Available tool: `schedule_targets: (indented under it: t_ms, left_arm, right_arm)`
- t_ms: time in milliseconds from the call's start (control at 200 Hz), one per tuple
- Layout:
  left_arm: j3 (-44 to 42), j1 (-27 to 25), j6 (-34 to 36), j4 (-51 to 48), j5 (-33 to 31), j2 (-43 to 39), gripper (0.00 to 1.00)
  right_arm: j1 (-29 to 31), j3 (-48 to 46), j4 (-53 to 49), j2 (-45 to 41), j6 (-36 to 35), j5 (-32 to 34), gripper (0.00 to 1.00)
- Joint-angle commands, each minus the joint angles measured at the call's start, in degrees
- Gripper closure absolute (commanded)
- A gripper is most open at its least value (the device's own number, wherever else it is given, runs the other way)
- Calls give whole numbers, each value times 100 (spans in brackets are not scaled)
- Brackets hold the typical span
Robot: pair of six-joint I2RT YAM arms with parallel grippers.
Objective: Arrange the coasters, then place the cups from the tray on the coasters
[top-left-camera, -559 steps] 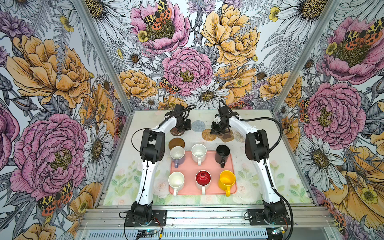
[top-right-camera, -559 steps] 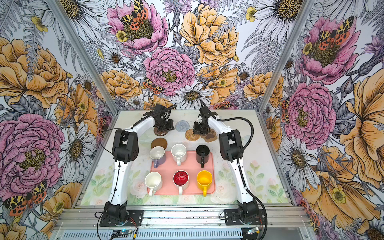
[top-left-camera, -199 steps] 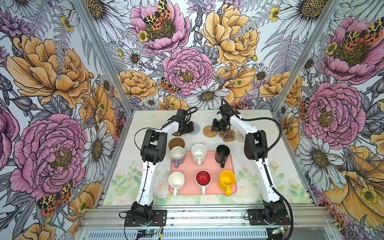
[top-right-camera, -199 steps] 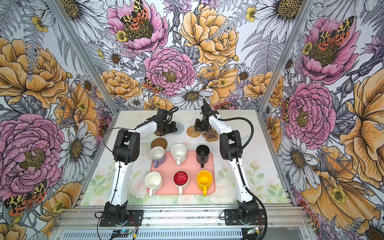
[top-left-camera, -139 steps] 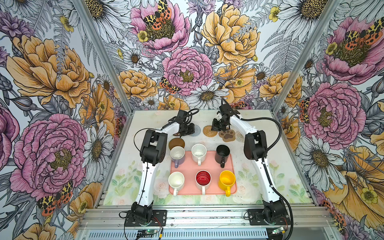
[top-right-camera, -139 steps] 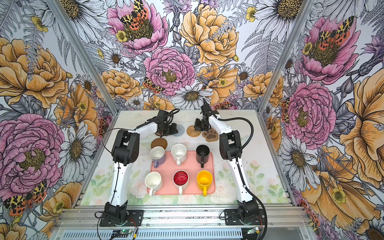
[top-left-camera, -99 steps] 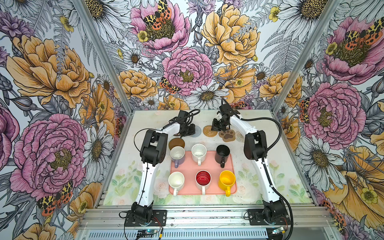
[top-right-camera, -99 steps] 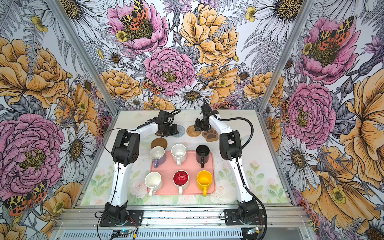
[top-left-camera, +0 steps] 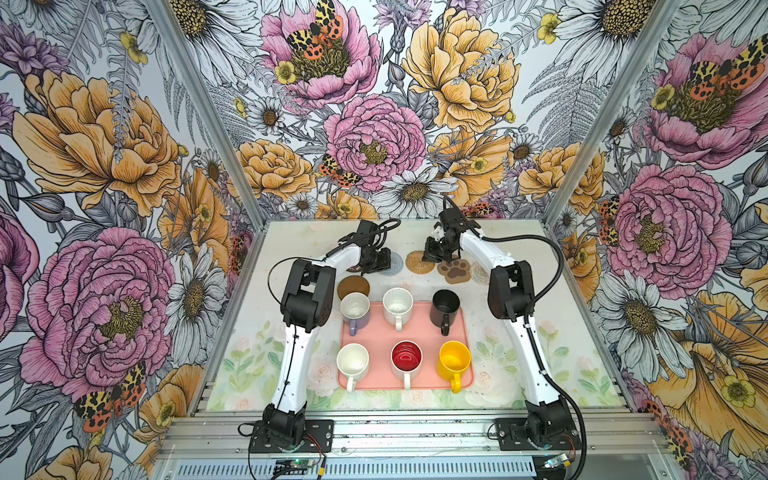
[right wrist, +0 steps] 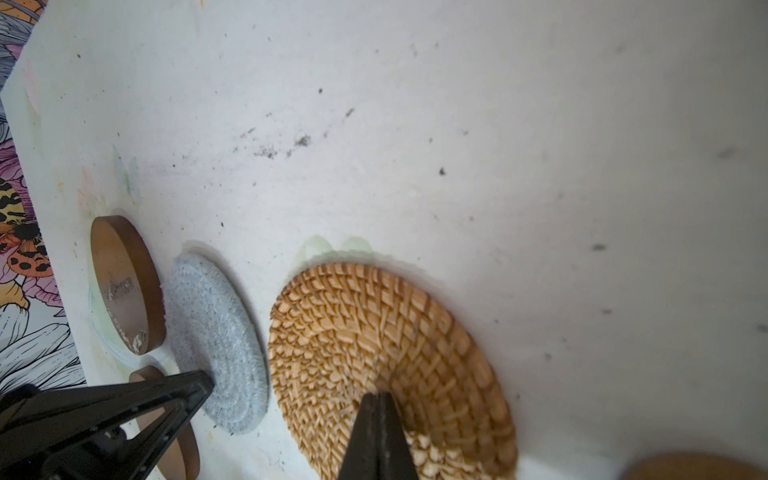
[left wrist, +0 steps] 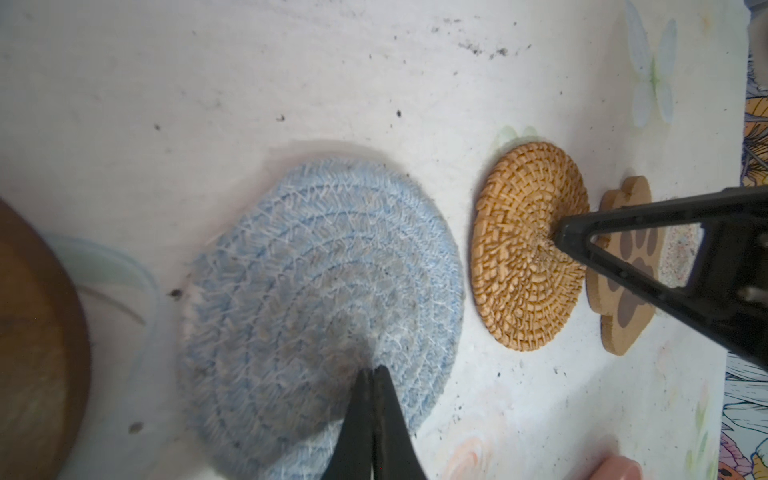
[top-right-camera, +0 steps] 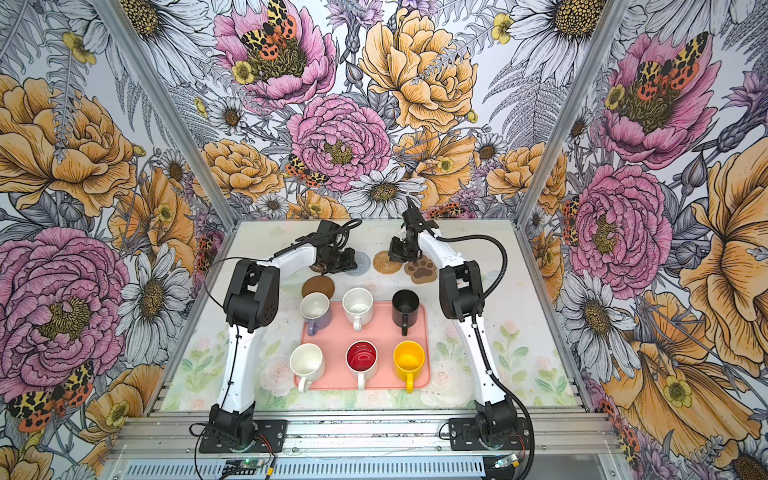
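My left gripper [top-left-camera: 381,266] [left wrist: 373,370] is shut, its tips pressing down on the grey-blue woven coaster [top-left-camera: 394,262] [left wrist: 324,286]. The right gripper [top-left-camera: 430,255] [right wrist: 378,395] is shut too, with its tips on the tan rattan coaster [top-left-camera: 419,263] [right wrist: 374,328]. Beside that coaster lie the paw-shaped coaster [top-left-camera: 455,270] and a pale woven one [top-left-camera: 480,273]. One brown disc [top-left-camera: 353,287] lies behind the tray, and another [right wrist: 124,286] is beside the blue coaster. The pink tray [top-left-camera: 419,332] carries the lavender [top-left-camera: 354,312], speckled [top-left-camera: 397,305], black [top-left-camera: 445,307], white [top-left-camera: 352,362], red-lined [top-left-camera: 406,358] and yellow [top-left-camera: 454,360] cups.
Both forearms arch over the table's back half, meeting near the coaster row. The lavender cup stands at the tray's back left corner, close to a brown disc. Flowered walls [top-left-camera: 374,145] close the table at the back and on both sides.
Earlier my left gripper was at a brown disc; it is now on the grey-blue coaster. The rattan coaster has slid slightly back under the right gripper. Over the last second almost nothing moves.
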Motion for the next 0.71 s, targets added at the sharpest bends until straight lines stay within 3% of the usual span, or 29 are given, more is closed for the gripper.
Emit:
schedule_targets:
  t_ms: [0, 225, 355, 415, 550, 701]
  left_arm:
    - [312, 92, -94, -245, -58, 10, 100]
    - [777, 175, -162, -243, -67, -2, 100]
    - [928, 176, -184, -242, -9, -57, 100]
    - [942, 190, -181, -243, 37, -127, 100]
    - [842, 187, -153, -243, 95, -422, 100]
    - [521, 193, -112, -215, 102, -882, 100]
  right_arm:
    - [-19, 158, -79, -202, 43, -29, 100]
    - [-15, 119, -79, -551, -4, -90, 98]
    - [-21, -205, -79, -973, -169, -20, 87]
    - [-26, -469, -75, -1262, -340, 107, 82]
    - [-81, -1381, -60, -1993, -784, 630, 80]
    - [-288, -2638, 155, -2728, -993, 904, 87]
